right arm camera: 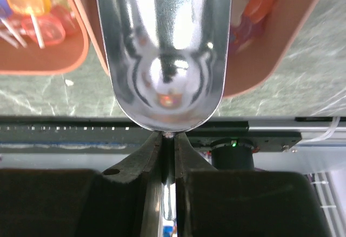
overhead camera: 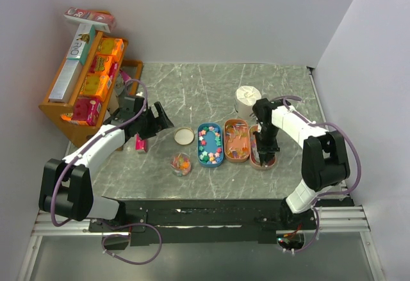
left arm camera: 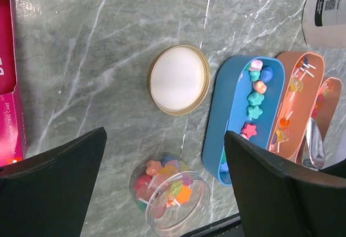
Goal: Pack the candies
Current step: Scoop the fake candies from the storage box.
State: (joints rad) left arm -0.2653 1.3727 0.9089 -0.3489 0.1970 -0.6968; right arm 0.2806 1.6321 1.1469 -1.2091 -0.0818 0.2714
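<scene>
The grey table fills the middle of the top view. Three long trays sit side by side in the middle, a bit to the right. Each tray's long side runs from the top of the frame to the bottom.

The right gripper is over the right-most tray. Its fingers are pinched tight on the thin handle of a shiny metal scoop. The scoop points along the tray's long side. I cannot see any sweets in its bowl.

The little clear jar stands left of and below the trays. To get there, I think the scoop has to cross the orange tray and the blue tray.

The left gripper is up and to the left of the jar. It is much nearer to the jar than the right one. Its fingers are spread wide and hold nothing.

The jar's round lid lies flat just above the jar, so the jar is open.

The candies are the smallest things. Many star-shaped ones lie in the blue tray, and a few are already in the jar.
</scene>
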